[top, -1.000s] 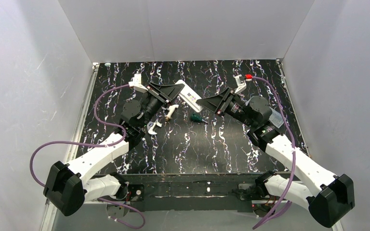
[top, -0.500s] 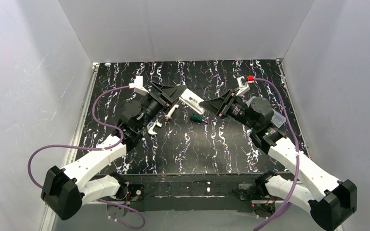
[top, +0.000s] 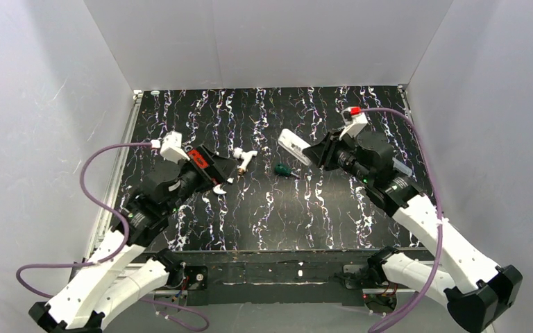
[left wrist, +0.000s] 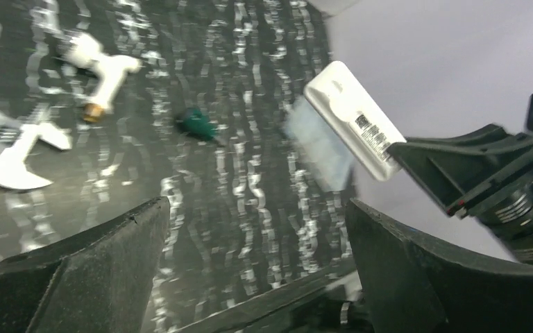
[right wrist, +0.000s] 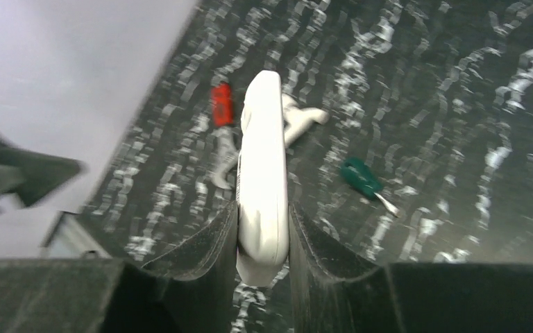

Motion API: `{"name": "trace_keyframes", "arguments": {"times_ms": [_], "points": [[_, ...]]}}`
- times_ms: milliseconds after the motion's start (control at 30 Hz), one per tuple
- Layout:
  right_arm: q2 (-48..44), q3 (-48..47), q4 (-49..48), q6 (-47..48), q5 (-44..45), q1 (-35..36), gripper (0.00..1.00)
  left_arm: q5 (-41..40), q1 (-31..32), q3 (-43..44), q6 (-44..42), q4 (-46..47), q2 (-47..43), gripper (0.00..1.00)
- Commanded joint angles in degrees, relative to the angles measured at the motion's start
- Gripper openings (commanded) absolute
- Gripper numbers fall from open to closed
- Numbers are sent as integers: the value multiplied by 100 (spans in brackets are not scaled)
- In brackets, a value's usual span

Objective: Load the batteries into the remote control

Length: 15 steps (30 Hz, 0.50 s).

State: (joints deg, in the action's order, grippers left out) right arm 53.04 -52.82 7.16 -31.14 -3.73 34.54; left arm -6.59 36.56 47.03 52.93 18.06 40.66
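- Black tabletop point(top: 264, 215), glossy and veined with white marbling; plain matte white walls point(top: 271, 41) close three sides.
- Remote control point(top: 295, 146): a slim, smooth white plastic bar with rounded edges, lifted off the surface toward 1 o'clock and pinched edge-on by the right gripper point(right wrist: 262, 229), whose jaws are partly closed.
- Left gripper point(left wrist: 253, 225), toward 9 o'clock, gapes wide and holds nothing.
- Green-handled screwdriver point(top: 282, 169) lies near the centre.

Overhead and close wrist views share the screwdriver point(top: 282, 169).
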Motion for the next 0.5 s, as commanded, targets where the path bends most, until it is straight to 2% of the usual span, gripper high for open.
{"name": "trace_keyframes", "arguments": {"times_ms": [0, 100, 267, 467], "points": [[511, -369, 1003, 1200, 816, 138, 1, -687, 18, 697, -1363, -2184, -185, 98], [1122, -731, 1480, 1605, 1525, 402, 1, -921, 11, 875, -1594, -2464, -167, 98], [2402, -1625, 2524, 1948, 2949, 699, 1, -864, 11, 888, -1600, -2407, -115, 98], [3818, -2582, 3302, 2353, 3745, 735, 1, -624, 18, 958, -1609, -2539, -38, 98]]}}
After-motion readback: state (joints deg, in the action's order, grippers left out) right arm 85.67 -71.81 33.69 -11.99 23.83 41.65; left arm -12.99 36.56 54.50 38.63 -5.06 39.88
